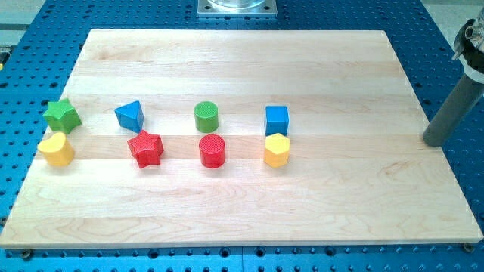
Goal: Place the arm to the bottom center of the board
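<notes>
My rod comes down at the view's right edge and my tip [436, 140] rests at the right edge of the wooden board [242, 204], far right of all blocks. Upper row, left to right: green star [62, 115], blue triangle [130, 115], green cylinder [206, 117], blue cube [277, 120]. Lower row: yellow heart [56, 149], red star [145, 148], red cylinder [212, 151], yellow hexagon [277, 150] just below the blue cube. The nearest blocks to my tip are the blue cube and that yellow hexagon, well to its left.
The board lies on a blue perforated table [454, 45]. A grey metal mount [237, 7] sits at the view's top centre, beyond the board's top edge.
</notes>
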Controlling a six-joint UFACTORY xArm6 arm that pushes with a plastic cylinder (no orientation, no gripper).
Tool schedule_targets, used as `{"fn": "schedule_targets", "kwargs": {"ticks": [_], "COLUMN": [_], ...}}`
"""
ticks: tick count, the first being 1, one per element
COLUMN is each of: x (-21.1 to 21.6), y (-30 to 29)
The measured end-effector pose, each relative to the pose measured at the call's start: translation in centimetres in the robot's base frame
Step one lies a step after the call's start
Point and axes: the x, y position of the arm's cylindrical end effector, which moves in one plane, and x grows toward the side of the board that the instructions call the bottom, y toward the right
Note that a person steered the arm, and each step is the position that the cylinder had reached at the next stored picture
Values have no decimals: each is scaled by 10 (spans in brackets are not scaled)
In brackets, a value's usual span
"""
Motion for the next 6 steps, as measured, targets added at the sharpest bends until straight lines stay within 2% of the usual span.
{"fn": "schedule_targets", "kwargs": {"ticks": [1, 2, 4, 5, 6], "x": [36, 46, 55, 122, 122], "y": [-25, -31, -102, -107, -257]}}
